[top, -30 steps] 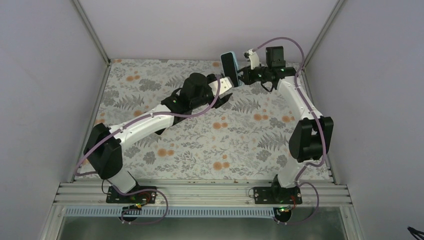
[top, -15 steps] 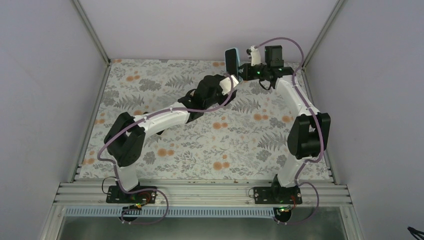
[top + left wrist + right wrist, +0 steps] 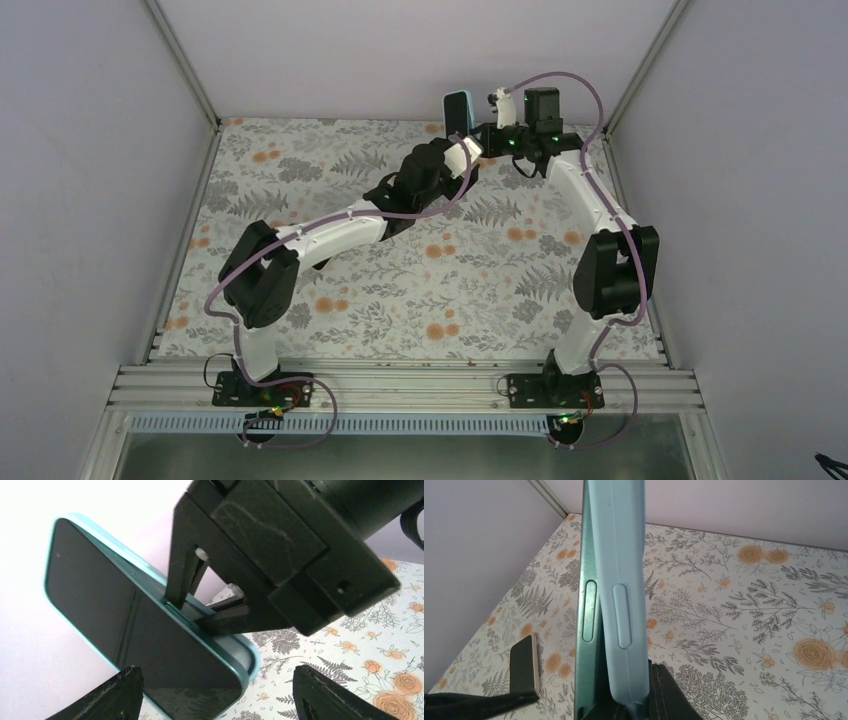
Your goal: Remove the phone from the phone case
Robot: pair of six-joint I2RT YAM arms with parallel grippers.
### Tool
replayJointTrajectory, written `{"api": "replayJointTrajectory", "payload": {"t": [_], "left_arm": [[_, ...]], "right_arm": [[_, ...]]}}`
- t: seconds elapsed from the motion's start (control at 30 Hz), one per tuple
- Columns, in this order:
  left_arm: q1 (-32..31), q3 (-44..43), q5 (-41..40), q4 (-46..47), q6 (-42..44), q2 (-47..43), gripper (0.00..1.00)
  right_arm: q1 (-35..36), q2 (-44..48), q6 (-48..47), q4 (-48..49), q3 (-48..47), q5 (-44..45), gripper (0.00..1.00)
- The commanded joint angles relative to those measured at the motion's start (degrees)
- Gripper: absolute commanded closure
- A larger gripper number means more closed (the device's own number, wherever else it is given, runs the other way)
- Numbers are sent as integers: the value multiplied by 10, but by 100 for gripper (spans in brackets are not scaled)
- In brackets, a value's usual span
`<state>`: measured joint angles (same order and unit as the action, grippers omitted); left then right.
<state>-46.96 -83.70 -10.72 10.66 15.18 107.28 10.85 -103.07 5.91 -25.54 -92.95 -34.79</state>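
Two grippers meet at the far edge of the table, close to the pale rear wall.

1. Right gripper: the jaws are closed on one long edge of the light blue silicone phone case. The phone case is held roughly upright, raised clear of the floral-printed table cloth.

2. Task item: the black, flat rectangular phone sits partly out of the phone case, with its dark screen facing the left wrist camera. The phone's green edge borders the screen on the gripped long side, with the blue case wall behind it. Seen edge-on from the right wrist camera, the dark green side of the phone, with its long button, lies just beside the case wall and its moulded button cover. The button is exposed beside the cover, not under it.

3. Left gripper: the jaws stand wide apart and grip nothing. The two fingertips flank the lower end of the phone. Whether either one touches the phone case cannot be told. One finger pad also appears low and to the left of the phone in the right wrist view.
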Motion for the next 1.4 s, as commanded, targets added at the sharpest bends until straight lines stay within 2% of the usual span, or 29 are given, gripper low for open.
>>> {"api": "replayJointTrajectory", "payload": {"t": [0.0,0.27,0.9,1.2,1.37], "left_arm": [[-7,-24,-13,16,-8,20,26],[-3,4,-62,49,4,16,26],[7,-9,-105,76,27,34,27],[32,-23,-201,122,67,37,34],[68,-18,-215,158,95,28,44]], "right_arm": [[8,16,13,48,-6,-14,96],[8,32,18,48,9,-21,96],[20,51,19,51,23,-38,96],[26,67,23,56,47,-29,97],[29,65,29,60,57,-41,97]]}}
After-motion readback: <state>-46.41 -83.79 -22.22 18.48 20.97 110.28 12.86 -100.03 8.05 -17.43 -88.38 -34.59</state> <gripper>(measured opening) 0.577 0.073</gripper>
